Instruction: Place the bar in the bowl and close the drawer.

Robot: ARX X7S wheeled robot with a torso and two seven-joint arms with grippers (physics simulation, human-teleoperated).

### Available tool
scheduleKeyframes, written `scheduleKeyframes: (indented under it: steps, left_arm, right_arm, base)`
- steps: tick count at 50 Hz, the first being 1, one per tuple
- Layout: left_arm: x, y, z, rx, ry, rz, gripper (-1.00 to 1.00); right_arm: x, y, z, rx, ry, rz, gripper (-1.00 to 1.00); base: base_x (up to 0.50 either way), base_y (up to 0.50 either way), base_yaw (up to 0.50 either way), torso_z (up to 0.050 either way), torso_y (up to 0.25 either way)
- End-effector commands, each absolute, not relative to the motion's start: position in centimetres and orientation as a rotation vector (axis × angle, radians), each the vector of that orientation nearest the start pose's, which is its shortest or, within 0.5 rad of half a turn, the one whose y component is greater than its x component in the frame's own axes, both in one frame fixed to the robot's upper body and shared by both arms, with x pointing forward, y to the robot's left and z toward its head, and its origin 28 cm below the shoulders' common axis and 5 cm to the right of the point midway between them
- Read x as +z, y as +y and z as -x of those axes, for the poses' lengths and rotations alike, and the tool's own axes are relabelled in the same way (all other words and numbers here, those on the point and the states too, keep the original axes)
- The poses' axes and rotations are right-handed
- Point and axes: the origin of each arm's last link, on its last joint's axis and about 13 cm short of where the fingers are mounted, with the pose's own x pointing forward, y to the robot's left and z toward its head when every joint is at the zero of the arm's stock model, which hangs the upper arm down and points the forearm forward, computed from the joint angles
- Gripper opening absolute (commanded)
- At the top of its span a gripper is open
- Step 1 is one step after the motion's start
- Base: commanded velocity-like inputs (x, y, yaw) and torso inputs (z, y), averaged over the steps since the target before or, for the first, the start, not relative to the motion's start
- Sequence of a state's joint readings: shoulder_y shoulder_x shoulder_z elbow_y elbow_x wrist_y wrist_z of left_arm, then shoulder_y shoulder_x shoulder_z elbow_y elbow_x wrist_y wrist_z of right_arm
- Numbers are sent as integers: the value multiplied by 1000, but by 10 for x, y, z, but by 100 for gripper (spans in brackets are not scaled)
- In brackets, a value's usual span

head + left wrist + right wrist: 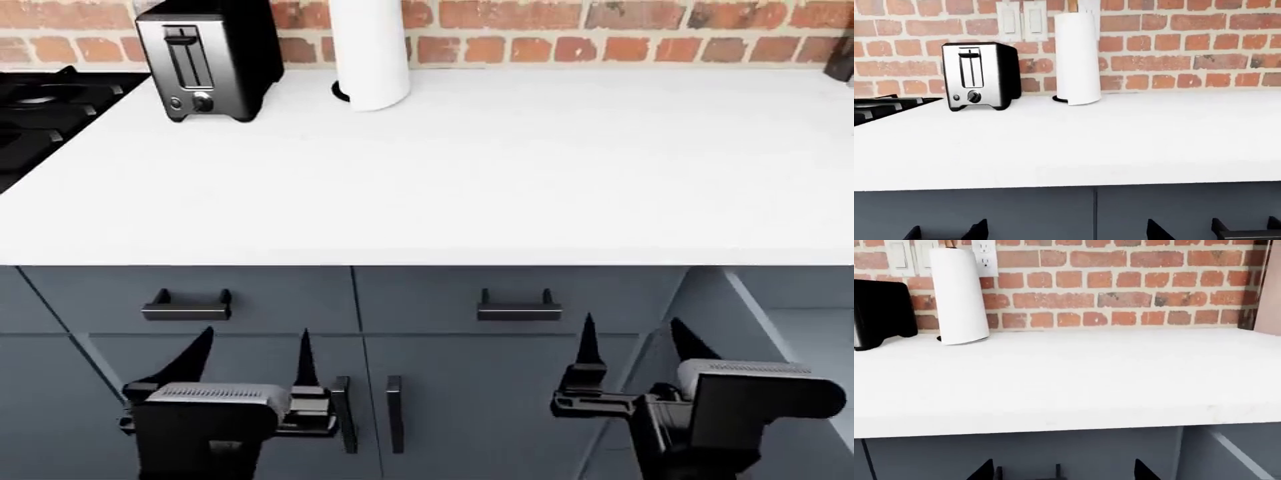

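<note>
Neither bar nor bowl shows in any view. At far left sit the toaster (207,58) and paper roll (370,50) on the counter (467,170). Below hang the left gripper (254,360) and right gripper (630,345), both open and empty, in front of the cabinets. At right the drawer (787,330) stands open (interior mostly out of frame) — so look inside first, before closing it.

Countertop (441,170): toaster (207,55) rear left, paper towel roll (370,50) just right of it, both against brick wall (601,25). Stove (40,105) at left. Drawers (521,298) below the counter's front edge.
</note>
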State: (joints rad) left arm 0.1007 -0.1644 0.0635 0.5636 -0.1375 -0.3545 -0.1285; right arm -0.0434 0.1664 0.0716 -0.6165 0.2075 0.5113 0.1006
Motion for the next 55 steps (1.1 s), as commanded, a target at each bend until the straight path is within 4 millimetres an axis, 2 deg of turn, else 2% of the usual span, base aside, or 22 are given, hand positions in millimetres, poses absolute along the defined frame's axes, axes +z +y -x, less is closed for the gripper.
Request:
scheduleKeyframes:
  steps: [1, 6, 18, 36, 55]
  left_arm:
    - [127, 218, -164, -32, -105, -19, 100]
    - [140, 219, -157, -31, -129, -12, 100]
    - [152, 221, -149, -35, -139, -1, 100]
    - [156, 221, -143, -42, -140, 5, 100]
    - [157, 221, -141, -50, -135, 11, 100]
  right_arm:
    - [135, -131, -177, -42, -83, 14, 100]
    - [145, -134, -170, -40, -109, 12, 100]
    - [165, -138, -153, -17, -140, 17, 100]
    - [169, -141, -153, -15, -131, 16, 100]
    - [169, -142, -153, -4, -125, 7, 100]
  base:
    - [0, 0, 0, 0, 0]
    - [0, -73, 0, 0, 0]
    - [0, -500, 0, 0, 0]
    - [-10, -500, 0, 0, 0]
    - [-163, -500, 0, 0, 0]
